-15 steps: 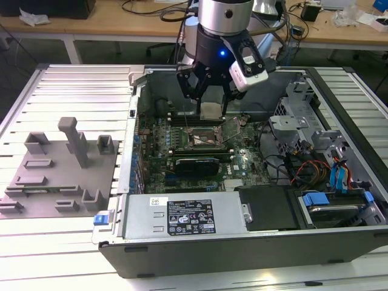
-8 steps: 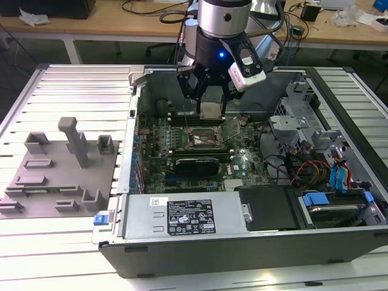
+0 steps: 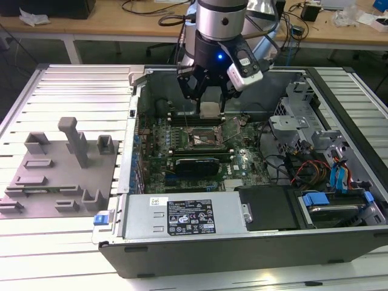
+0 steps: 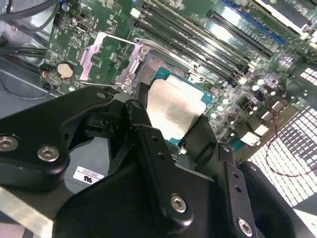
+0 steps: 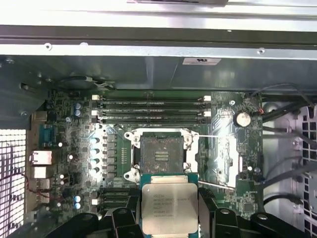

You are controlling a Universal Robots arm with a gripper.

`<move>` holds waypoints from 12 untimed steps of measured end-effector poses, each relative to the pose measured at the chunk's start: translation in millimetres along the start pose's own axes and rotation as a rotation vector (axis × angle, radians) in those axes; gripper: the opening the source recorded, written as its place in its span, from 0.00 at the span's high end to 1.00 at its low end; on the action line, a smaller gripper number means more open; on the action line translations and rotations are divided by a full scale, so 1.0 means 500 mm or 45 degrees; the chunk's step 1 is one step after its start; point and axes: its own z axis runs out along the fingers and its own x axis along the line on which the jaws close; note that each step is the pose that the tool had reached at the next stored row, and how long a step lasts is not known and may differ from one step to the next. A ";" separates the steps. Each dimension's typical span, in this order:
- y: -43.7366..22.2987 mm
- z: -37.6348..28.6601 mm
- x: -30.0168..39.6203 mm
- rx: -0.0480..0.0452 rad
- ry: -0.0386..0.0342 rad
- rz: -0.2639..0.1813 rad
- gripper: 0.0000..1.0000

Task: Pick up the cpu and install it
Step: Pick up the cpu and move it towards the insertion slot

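On the exterior view's left, grey plastic fixture blocks (image 3: 60, 173) stand on the ribbed metal table (image 3: 73, 79), well apart from the arm. Beside them lies the open computer case (image 3: 242, 254), with its label-covered power supply (image 3: 182, 217) along the near wall and the green motherboard (image 3: 239, 159) on its floor. Over the middle of the board the gripper (image 3: 210, 109) hangs with its black fingers (image 5: 210, 213) closed on opposite edges of the cpu (image 3: 209, 110), whose silver top faces up in both wrist views (image 5: 169, 208) (image 4: 173, 106). The chip is held clear of the board, above the cpu socket (image 5: 161, 153), and is not seated; the socket's contact field lies bare. The socket's metal load plate (image 4: 106, 57) is swung open beside it, near a coin battery (image 4: 64, 69). Four memory slots (image 5: 148, 109) run along the socket's far side. Toward the exterior view's right sit a grey drive cage (image 3: 291, 115) and blue-tabbed drive carriers (image 3: 315, 199).
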 end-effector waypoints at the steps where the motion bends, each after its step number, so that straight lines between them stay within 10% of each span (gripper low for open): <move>1: 0.001 0.003 0.001 0.000 -0.0010 -0.001 0.45; 12: 0.027 0.038 0.015 0.000 -0.0116 -0.006 0.45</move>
